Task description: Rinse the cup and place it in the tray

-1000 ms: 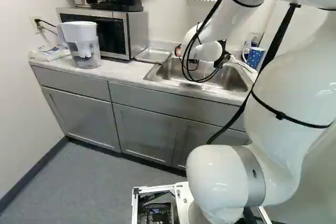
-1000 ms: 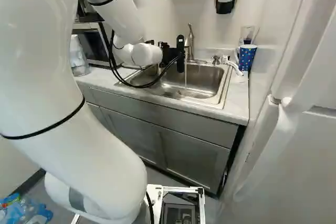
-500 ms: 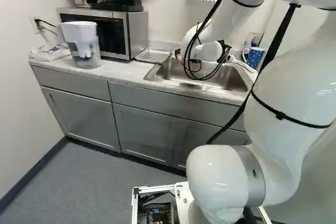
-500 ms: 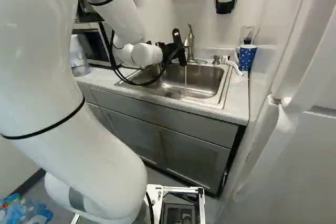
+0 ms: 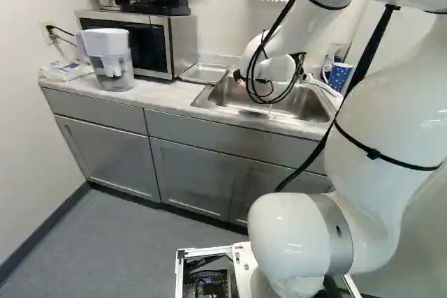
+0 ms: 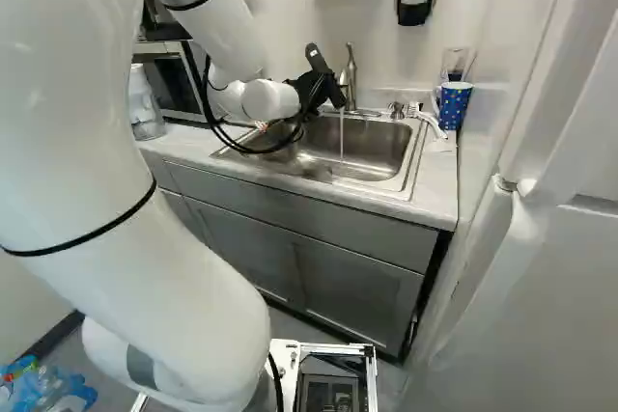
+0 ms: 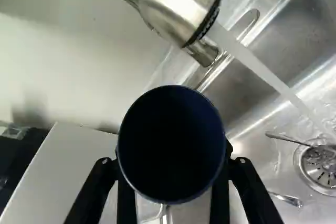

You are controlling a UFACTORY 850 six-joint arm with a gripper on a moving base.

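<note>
Fingers (image 7: 251, 190) spread cup-wide, I grip the dark blue cup (image 7: 170, 145) left of the running water (image 6: 341, 137); utensils (image 7: 287, 199) lie in the sink (image 6: 375, 147)

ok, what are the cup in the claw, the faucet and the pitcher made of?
Cup: dark blue, smooth rim; glazed ceramic or enamelled metal, can't tell.
Faucet: likely brushed metal, soft broad highlights.
Pitcher: probably plastic, opaque white top, see-through body.
</note>
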